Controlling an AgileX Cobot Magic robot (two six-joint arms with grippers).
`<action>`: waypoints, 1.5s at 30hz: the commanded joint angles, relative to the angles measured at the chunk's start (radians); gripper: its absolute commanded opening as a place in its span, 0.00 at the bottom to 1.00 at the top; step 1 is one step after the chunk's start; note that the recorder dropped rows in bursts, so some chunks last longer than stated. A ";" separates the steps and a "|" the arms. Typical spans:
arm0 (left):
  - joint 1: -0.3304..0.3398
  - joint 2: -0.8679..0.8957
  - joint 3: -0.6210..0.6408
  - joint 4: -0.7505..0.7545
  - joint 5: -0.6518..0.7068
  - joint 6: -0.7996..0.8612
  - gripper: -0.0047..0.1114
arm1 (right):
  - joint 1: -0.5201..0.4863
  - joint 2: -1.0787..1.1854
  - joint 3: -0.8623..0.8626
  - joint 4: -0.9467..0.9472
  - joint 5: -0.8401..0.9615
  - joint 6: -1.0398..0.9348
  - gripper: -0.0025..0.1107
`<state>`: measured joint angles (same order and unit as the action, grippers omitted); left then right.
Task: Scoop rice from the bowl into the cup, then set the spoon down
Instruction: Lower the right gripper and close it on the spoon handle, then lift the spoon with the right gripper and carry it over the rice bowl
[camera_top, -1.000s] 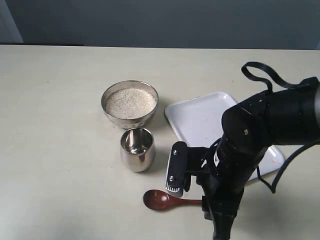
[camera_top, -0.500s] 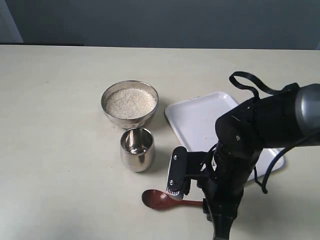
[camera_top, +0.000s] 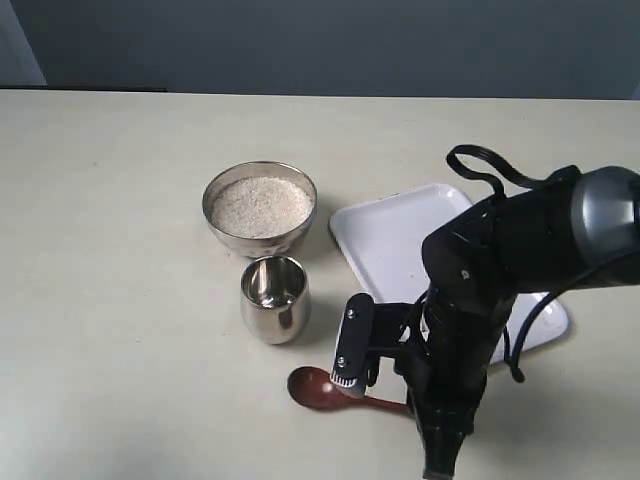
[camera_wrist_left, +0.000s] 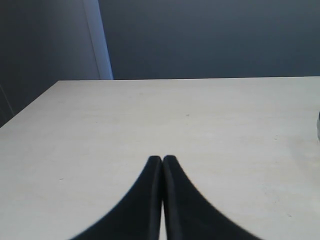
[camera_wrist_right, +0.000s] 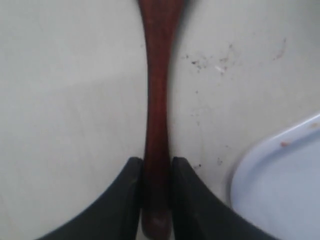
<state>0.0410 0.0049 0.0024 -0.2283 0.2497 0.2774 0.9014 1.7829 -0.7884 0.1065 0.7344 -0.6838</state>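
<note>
The steel bowl (camera_top: 262, 243) holds a flat heap of white rice (camera_top: 261, 205). Just in front of it stands the small steel cup (camera_top: 274, 300), upright. The reddish-brown wooden spoon (camera_top: 318, 388) lies low over the table in front of the cup, scoop to the left. Its handle (camera_wrist_right: 156, 100) runs back between my right gripper (camera_wrist_right: 156, 162), which is shut on it near the handle's end. In the exterior view the black right arm (camera_top: 470, 300) hides that grip. My left gripper (camera_wrist_left: 162, 159) is shut on nothing above bare table, and it is out of the exterior view.
A white tray (camera_top: 400, 235) lies right of the bowl and cup, partly under the right arm; its corner (camera_wrist_right: 285, 190) is close beside the gripper. Small dark specks mark the table (camera_wrist_right: 210, 62) near the spoon handle.
The right arm has leaned further left and lower over the spoon's handle. The spoon's scoop has shifted slightly toward the cup and the handle now slants. Bowl and cup have not moved.
</note>
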 joint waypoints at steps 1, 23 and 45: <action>0.002 -0.005 -0.002 0.002 -0.017 -0.006 0.04 | -0.004 -0.014 -0.042 -0.021 0.135 0.105 0.02; 0.002 -0.005 -0.002 0.002 -0.017 -0.006 0.04 | -0.006 -0.054 -0.471 -0.859 0.226 0.449 0.02; -0.003 -0.005 -0.002 0.002 -0.017 -0.006 0.04 | -0.004 0.257 -0.514 -1.499 -0.058 0.514 0.02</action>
<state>0.0410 0.0049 0.0024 -0.2283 0.2447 0.2774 0.9014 2.0302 -1.2947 -1.3024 0.7018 -0.2309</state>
